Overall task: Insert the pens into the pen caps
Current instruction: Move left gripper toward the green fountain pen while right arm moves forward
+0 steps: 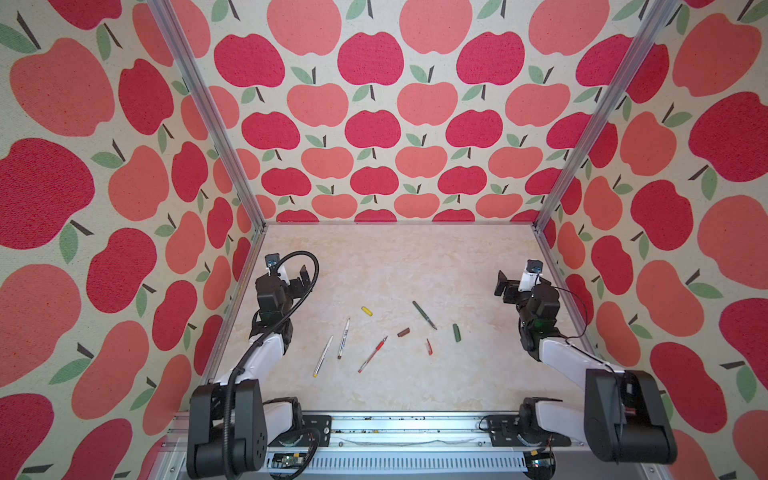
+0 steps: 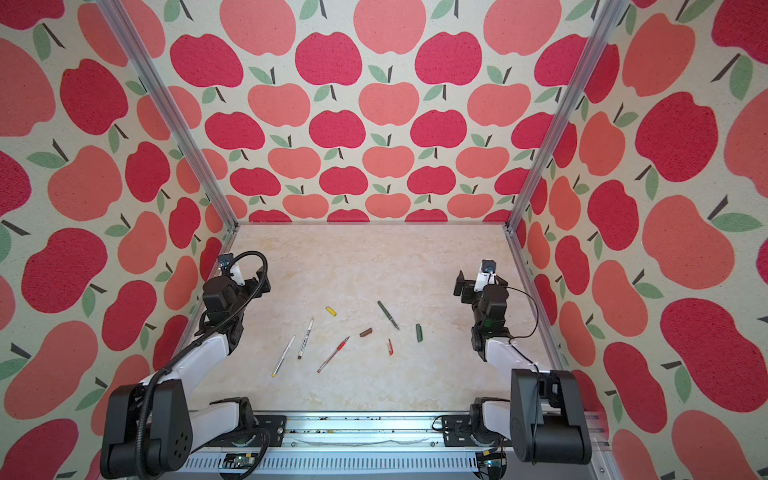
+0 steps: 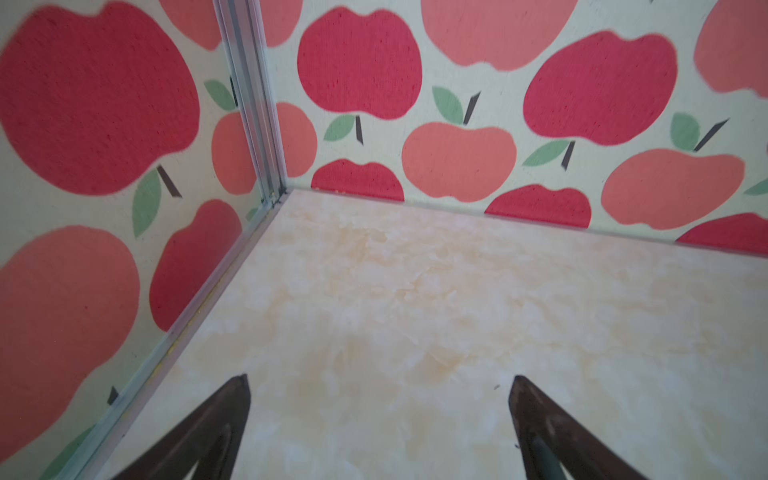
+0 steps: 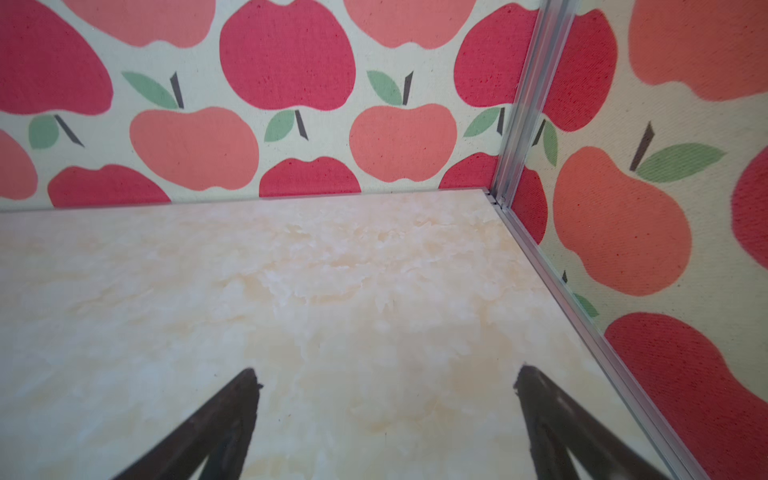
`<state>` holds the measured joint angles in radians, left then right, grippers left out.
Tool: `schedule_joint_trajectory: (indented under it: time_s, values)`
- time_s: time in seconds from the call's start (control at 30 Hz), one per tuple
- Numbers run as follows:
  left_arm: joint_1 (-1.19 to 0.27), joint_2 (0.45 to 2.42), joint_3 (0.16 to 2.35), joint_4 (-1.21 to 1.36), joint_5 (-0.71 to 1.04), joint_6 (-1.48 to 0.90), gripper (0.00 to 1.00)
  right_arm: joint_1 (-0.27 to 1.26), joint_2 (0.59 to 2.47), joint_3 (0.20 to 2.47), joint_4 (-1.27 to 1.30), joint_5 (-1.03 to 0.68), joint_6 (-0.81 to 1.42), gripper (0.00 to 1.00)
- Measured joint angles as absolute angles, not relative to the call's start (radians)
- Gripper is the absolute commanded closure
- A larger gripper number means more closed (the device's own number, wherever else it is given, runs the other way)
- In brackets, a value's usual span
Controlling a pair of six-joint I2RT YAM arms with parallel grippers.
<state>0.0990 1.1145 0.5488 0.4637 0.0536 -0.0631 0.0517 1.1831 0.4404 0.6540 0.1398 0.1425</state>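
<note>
Four pens and four caps lie loose on the cream marbled tabletop point(image 1: 415, 257). All of them sit between the two grippers and further back toward the arm bases than the fingertips, well apart from either gripper. On the side of the left gripper point(image 3: 380, 378) are the two white-silver ones, the yellow-ended pen point(image 1: 323, 356) and the brown-ended pen point(image 1: 343, 338), near each other but not touching. The red pen point(image 1: 372, 354) slants just beside them. The yellow cap point(image 1: 366, 311) rests near the brown-ended pen's tip. The brown cap point(image 1: 403, 332) lies between the red pen's tip and the dark green pen point(image 1: 424, 315), with the red cap point(image 1: 429, 347) near it. The dark green cap point(image 1: 457, 333) is the piece closest to the right gripper point(image 4: 386, 374), though well apart from it.

Both grippers hang with their fingers spread wide and hold nothing, and only marbled tabletop shows between each pair. They point toward the far apple-print wall point(image 1: 374, 124). An aluminium corner post point(image 3: 257, 124) stands ahead of the left fingers. A black cable point(image 1: 317, 269) loops just beside them.
</note>
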Motion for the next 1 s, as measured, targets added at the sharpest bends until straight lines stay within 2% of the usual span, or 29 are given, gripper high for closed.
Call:
schedule_joint_trajectory:
  time_s: [0.17, 0.33, 0.6, 0.83, 0.93, 1.0]
  values:
    - [0.091, 0.967, 0.639, 0.355, 0.233, -0.041, 0.01, 0.006, 1.115, 0.569, 0.493, 0.004, 0.328, 0.01]
    - [-0.107, 1.047, 0.754, 0.221, 0.314, 0.104, 0.01, 0.006, 1.145, 0.737, 0.223, -0.139, 0.413, 0.01]
    - [-0.496, 1.392, 1.015, -0.086, 0.329, 0.469, 0.01, 0.007, 1.106, 0.805, -0.126, -0.221, 0.448, 0.01]
    - [-0.666, 1.656, 1.135, -0.247, 0.295, 0.614, 0.0, 0.005, 1.089, 0.804, -0.252, -0.223, 0.447, 0.01]
    - [-0.717, 1.8, 1.283, -0.34, 0.277, 0.628, 0.01, 0.005, 1.089, 0.804, -0.266, -0.221, 0.447, 0.01]
    - [-0.745, 1.908, 1.411, -0.416, 0.267, 0.63, 0.05, 0.003, 1.089, 0.804, -0.266, -0.219, 0.447, 0.01]
